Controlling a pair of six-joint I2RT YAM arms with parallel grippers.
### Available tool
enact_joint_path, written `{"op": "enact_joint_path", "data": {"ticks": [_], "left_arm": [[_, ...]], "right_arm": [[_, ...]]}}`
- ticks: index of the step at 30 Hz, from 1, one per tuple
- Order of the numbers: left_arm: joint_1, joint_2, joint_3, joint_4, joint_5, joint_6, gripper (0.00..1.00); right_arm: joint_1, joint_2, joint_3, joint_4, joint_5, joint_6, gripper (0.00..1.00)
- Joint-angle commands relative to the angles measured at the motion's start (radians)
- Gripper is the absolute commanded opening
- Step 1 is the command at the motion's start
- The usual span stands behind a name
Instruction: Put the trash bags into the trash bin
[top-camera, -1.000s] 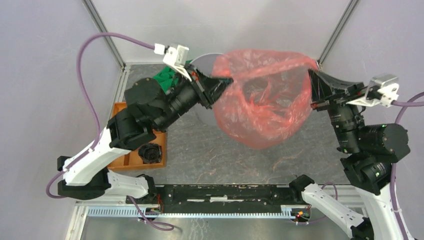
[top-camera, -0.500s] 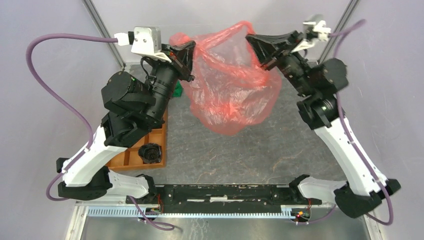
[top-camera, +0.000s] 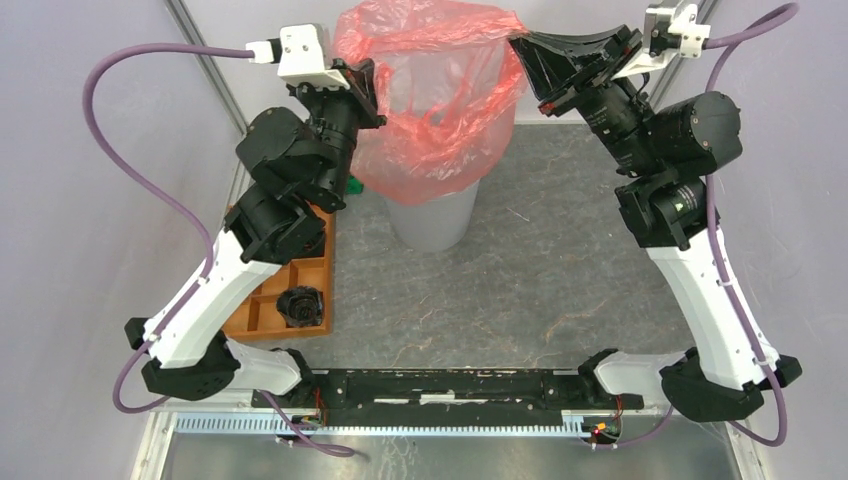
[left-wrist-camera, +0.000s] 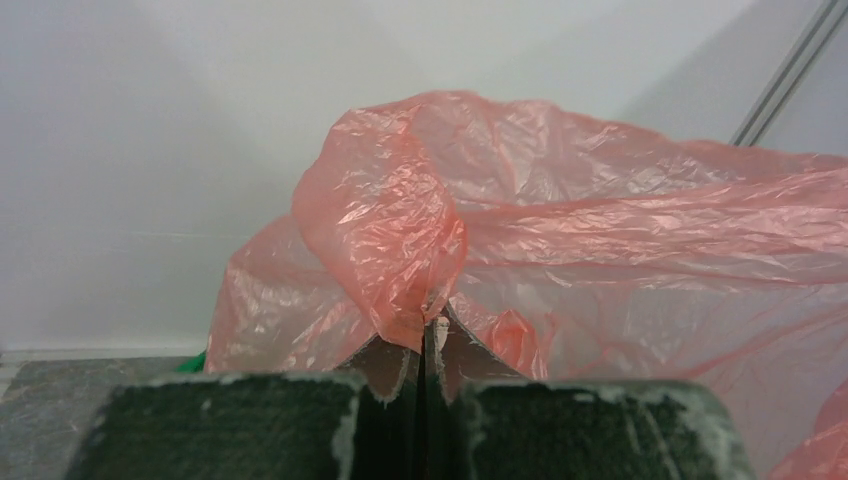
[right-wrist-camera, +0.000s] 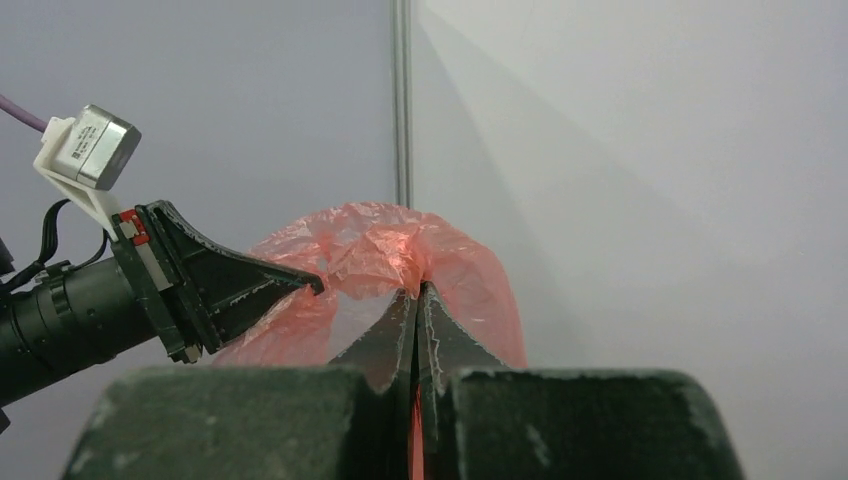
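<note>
The translucent red trash bag (top-camera: 432, 100) hangs stretched open between my two grippers, high at the back of the table. Its lower part drapes over the top of the light-grey trash bin (top-camera: 437, 218), hiding the rim. My left gripper (top-camera: 366, 72) is shut on the bag's left edge; the pinched plastic shows in the left wrist view (left-wrist-camera: 400, 250). My right gripper (top-camera: 518, 42) is shut on the bag's right edge, seen in the right wrist view (right-wrist-camera: 400, 250), where my left gripper (right-wrist-camera: 312, 285) also appears.
An orange compartment tray (top-camera: 262, 308) lies at the left with a dark round object (top-camera: 300, 303) in it. A bit of green cloth (top-camera: 354, 187) peeks out behind my left arm. Frame posts (top-camera: 205, 60) stand at the back corners.
Both grippers have carried the bag up and toward the back, from in front of the bin to above it. The bag's bottom now hangs over the bin's top.
</note>
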Motion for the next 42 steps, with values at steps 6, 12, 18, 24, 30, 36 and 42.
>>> {"op": "enact_joint_path", "data": {"ticks": [6,12,18,24,30,36,42], "left_arm": [[0.033,0.003,-0.028,-0.039,-0.044,-0.115,0.02],[0.080,0.014,-0.154,-0.022,-0.094,0.000,0.02],[0.208,0.089,-0.208,-0.181,0.081,-0.129,0.02],[0.315,0.181,-0.207,-0.291,0.351,-0.242,0.02],[0.384,0.288,-0.200,-0.321,0.536,-0.297,0.02],[0.384,0.316,-0.242,-0.305,0.616,-0.313,0.02],[0.385,0.326,-0.328,-0.281,0.716,-0.348,0.02]], "right_arm": [[-0.002,0.008,-0.101,-0.111,0.116,-0.126,0.01],[-0.003,0.060,-0.162,-0.138,0.053,-0.118,0.01],[-0.003,0.128,-0.165,-0.246,0.021,-0.117,0.01],[-0.004,0.153,-0.229,-0.364,0.158,-0.158,0.01],[-0.006,0.221,-0.304,-0.361,0.214,-0.217,0.01],[-0.006,0.314,-0.254,-0.391,0.138,-0.233,0.01],[-0.006,0.355,-0.271,-0.371,0.001,-0.213,0.01]]}}
